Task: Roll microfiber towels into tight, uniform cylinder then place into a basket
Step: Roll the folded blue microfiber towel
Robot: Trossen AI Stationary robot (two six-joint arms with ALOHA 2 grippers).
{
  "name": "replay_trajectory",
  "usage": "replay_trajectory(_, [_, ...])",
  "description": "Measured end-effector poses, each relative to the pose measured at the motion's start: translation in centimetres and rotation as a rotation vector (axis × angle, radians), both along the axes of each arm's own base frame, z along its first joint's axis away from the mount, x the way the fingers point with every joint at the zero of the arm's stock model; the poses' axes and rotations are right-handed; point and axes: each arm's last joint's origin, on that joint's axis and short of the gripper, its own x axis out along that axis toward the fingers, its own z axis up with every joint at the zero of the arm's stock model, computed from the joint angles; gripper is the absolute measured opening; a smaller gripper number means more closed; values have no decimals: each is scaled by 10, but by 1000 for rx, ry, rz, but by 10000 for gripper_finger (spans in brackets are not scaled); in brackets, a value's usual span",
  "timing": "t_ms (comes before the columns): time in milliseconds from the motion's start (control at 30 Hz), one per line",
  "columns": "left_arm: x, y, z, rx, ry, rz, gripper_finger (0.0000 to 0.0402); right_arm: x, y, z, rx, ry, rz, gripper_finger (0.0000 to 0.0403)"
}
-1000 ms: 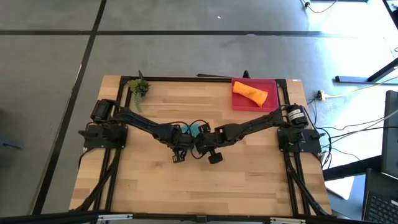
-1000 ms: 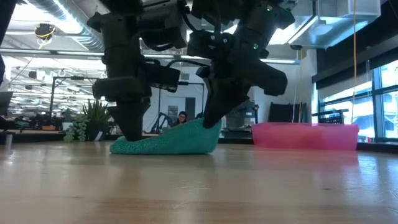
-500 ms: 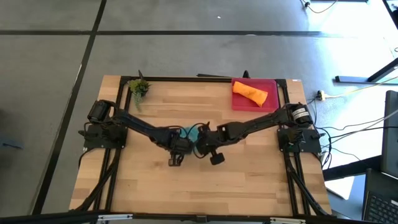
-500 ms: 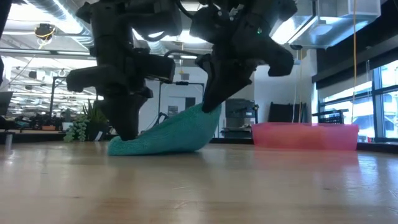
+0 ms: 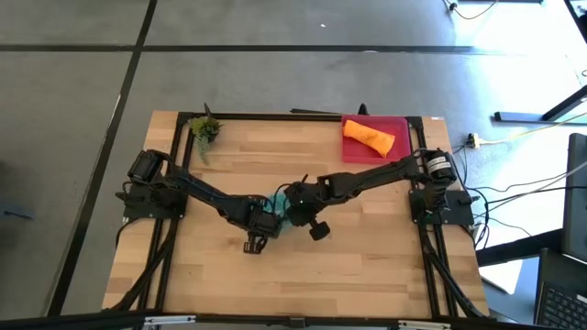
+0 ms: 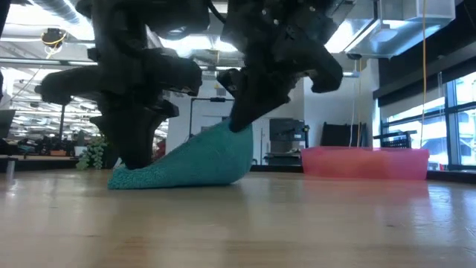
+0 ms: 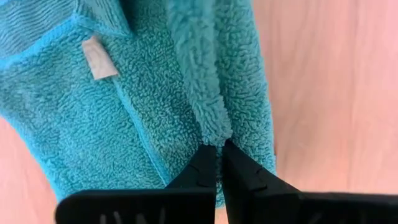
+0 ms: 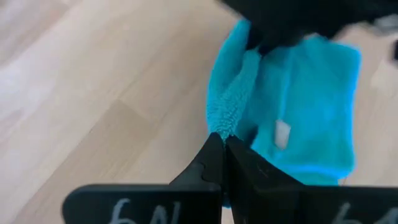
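The teal towel (image 6: pixel 190 160) lies bunched at mid-table (image 5: pixel 279 203), between my two grippers. Its left end rests on the wood and its right end is raised. My left gripper (image 7: pixel 219 149) is shut on the low left end (image 5: pixel 265 220). My right gripper (image 8: pixel 221 140) is shut on the raised right end (image 5: pixel 290 209). The orange towel (image 5: pixel 369 137) lies rolled inside the pink-red basket (image 5: pixel 400 124) at the table's far right; in the low view the basket (image 6: pixel 364 162) hides it. My left gripper pinches a raised fold ridge of the teal towel (image 7: pixel 214 127) between its two fingertips, coming from above and pointing steeply down. That end (image 6: pixel 123 177) stays on the table. My right gripper pinches the fluffy folded edge (image 8: pixel 225 121) at the towel's right end, slanting down from the table's right. That end (image 6: pixel 236 132) is lifted clear, and the cloth slopes down to the left from it.
A small green plant (image 5: pixel 204 128) stands at the table's far left corner. Black frame rails (image 5: pixel 275 116) run along the far and side edges. Bare wood (image 5: pixel 303 275) lies between the towel and the near edge.
Both grippers have gone toward the table's left, the left one also toward the near edge, both staying shut. The towel's low left end has slid left along the wood. Its right end has risen a little, so the cloth slopes more steeply.
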Motion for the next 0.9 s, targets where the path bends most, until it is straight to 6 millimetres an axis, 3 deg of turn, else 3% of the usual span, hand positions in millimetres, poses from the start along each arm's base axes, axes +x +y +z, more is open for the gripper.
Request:
replay_trajectory(367, [-2,-11,0,8,-16,-33,0,14,-30,-19,14,-62,7,5])
replay_trajectory(900, [-3,-13,1,18,-25,-29,0,28,-35,-66,52,-49,50,5])
